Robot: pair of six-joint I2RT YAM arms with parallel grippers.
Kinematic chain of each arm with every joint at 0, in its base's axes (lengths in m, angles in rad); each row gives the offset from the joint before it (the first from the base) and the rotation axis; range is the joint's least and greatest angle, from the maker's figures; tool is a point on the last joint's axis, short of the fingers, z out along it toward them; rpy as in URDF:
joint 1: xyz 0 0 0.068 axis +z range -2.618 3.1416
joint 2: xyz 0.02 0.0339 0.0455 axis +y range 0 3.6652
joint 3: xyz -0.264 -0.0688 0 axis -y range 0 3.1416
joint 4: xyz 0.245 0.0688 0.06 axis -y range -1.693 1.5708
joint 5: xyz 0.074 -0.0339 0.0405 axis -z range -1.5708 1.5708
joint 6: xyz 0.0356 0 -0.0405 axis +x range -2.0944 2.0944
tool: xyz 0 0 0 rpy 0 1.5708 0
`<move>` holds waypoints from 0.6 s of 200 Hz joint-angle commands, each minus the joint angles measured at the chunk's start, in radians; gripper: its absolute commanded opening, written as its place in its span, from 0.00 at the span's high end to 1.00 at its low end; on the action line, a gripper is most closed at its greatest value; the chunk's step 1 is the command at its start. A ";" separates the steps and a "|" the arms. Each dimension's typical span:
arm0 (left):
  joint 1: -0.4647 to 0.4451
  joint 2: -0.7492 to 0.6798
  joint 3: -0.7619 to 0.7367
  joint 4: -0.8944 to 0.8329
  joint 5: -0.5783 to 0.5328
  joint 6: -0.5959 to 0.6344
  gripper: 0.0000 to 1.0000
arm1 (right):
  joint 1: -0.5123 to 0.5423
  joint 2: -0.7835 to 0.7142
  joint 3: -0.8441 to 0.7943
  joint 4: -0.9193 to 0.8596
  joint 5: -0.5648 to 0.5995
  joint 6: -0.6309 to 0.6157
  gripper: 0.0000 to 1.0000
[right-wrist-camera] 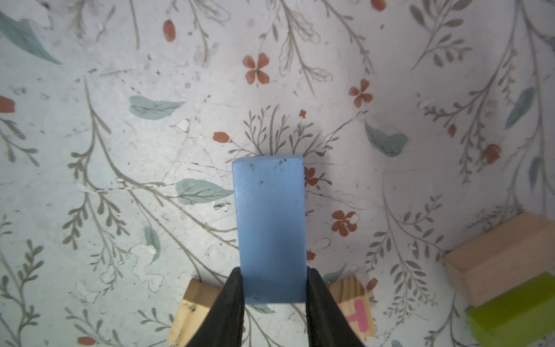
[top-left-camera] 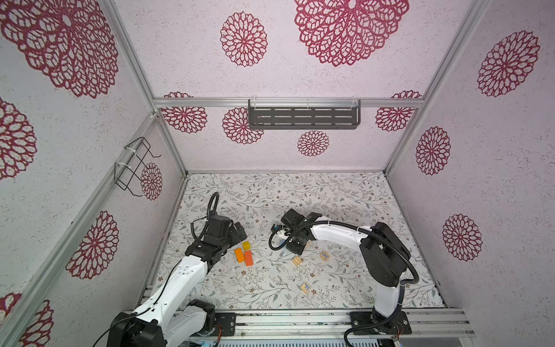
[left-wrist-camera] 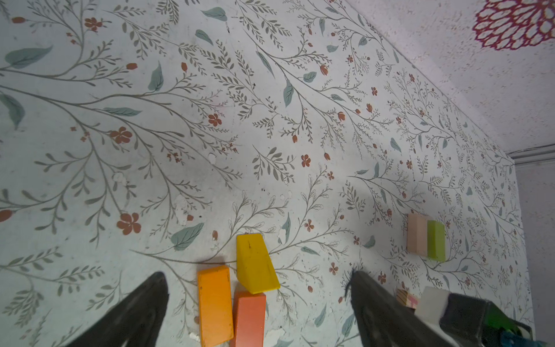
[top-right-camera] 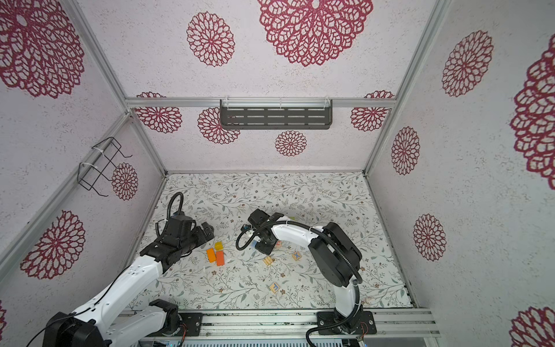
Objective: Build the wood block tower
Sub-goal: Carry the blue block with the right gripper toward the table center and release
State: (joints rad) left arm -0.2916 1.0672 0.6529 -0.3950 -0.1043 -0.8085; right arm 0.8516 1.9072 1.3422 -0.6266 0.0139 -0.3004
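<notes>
Blue bar [right-wrist-camera: 270,228] pinched by its long sides in the right claw [right-wrist-camera: 271,276], held level beside a letter cube [right-wrist-camera: 356,303] printed in pink; resting on the table or clear of it, cannot tell. Left claw [left-wrist-camera: 257,275] spread wide, holding nothing, poised over the yellow block [left-wrist-camera: 255,264], orange bar [left-wrist-camera: 214,306] and red-orange bar [left-wrist-camera: 249,318], bunched close together at about 9 o'clock from the right claw in both top views. No tower up yet: only tan bar [right-wrist-camera: 504,249] and lime bar [right-wrist-camera: 516,306] lying side by side, touching, near the blue bar. Loose letter cube [top-left-camera: 325,256] at 4 o'clock from the right claw, another letter cube [top-left-camera: 305,288] at 6 o'clock.

Likely trouble: grip only on the bar's near end, so a quick swing could twist it askew. Set down off-centre across the tan and lime pair, could tip off or nudge the two apart. Also some risk of dragging the pink-lettered cube along on lift-off.
</notes>
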 commanded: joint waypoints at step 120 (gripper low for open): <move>-0.003 0.075 0.116 -0.012 0.064 0.050 0.03 | -0.094 0.028 0.021 0.034 0.190 0.026 0.46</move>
State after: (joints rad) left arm -0.2920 1.1233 0.7319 -0.3786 -0.0547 -0.7856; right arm 0.7712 1.9553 1.3590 -0.6113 0.1516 -0.3149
